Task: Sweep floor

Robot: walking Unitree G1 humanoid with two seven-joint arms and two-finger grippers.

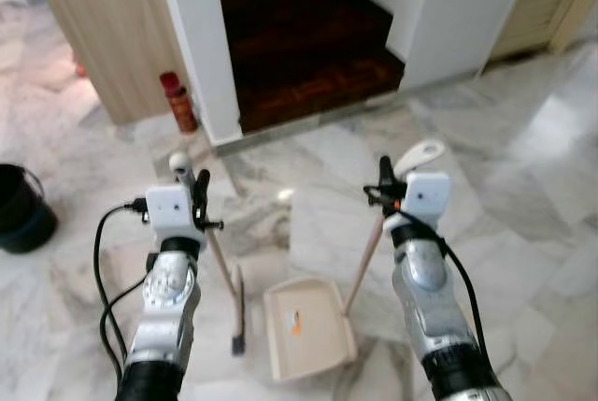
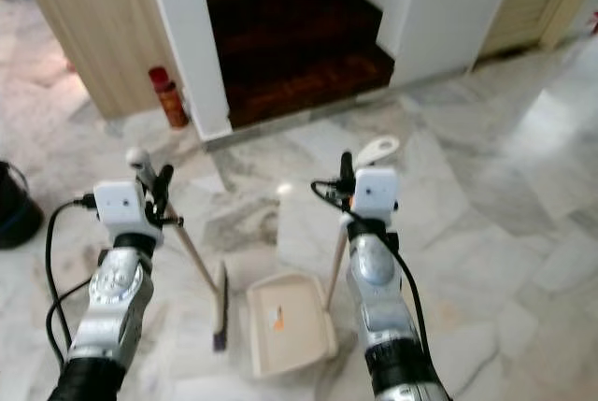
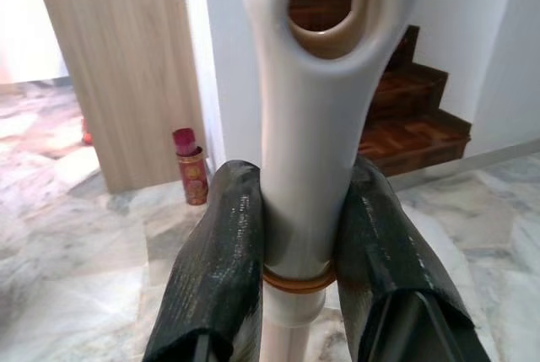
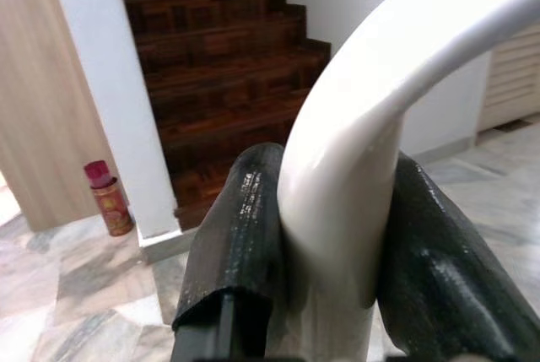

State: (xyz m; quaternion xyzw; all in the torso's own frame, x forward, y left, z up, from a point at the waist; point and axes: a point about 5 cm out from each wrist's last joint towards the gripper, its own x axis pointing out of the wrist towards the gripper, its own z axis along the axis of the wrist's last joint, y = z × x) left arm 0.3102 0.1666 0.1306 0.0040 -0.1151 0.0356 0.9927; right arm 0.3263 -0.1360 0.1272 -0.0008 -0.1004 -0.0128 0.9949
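While both tools hang in my grip, these are my notes.
Left gripper (image 3: 299, 235): fingers clamped on the broom handle (image 1: 220, 261), just under its glossy cream top with a hanging hole.
Right gripper (image 4: 337, 235): fingers pinching the dustpan handle (image 1: 366, 261) below its curved white loop.
Broom head (image 1: 238, 312): just above the floor at 9 o'clock of the dustpan (image 1: 308, 326), near it.
Step, as I judge it: carry the broom and dustpan away, litter in the pan.
Textures: smooth plastic pan, polished veined marble floor (image 1: 523, 186), dark wooden stairs (image 1: 308, 46) at 12 o'clock.

Both head eyes look down at the marble floor (image 1: 523, 195); both wrist cameras face the stairs (image 4: 219, 58) close-up.
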